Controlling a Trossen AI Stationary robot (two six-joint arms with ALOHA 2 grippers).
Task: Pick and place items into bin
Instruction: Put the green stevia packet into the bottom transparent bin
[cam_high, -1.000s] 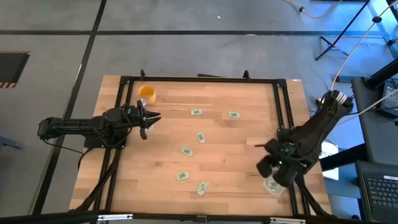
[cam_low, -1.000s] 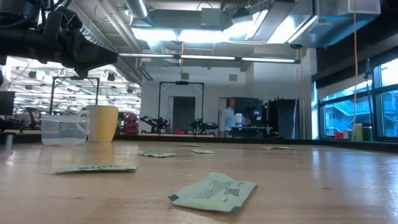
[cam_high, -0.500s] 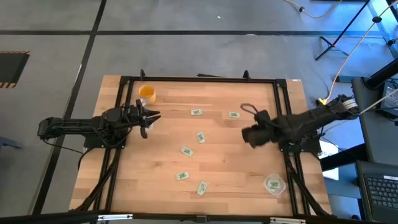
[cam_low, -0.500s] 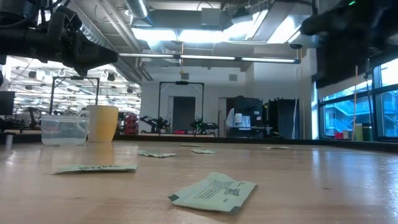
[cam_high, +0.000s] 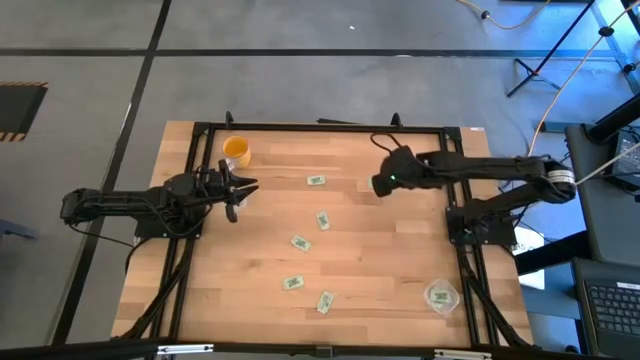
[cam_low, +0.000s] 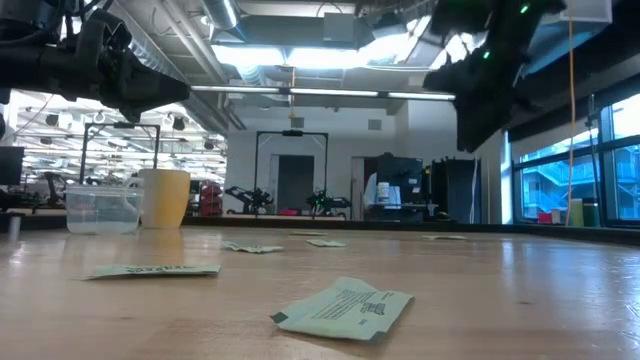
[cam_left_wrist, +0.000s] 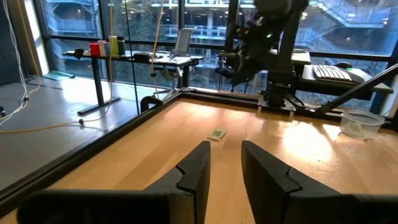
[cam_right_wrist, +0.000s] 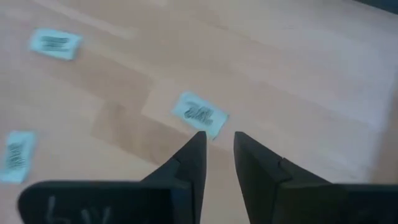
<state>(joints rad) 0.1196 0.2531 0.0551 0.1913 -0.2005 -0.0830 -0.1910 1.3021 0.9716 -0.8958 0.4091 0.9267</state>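
Above packet (cam_right_wrist: 200, 114) near far edge: right pincer (cam_high: 383, 183), parted.

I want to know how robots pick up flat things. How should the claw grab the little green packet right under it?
The packet lies flat on the table, so the right gripper probably has to drop straight down on it. It is a small rectangle, so pinching across the narrow width, one finger on each long edge, looks best. The fingers are slightly apart.
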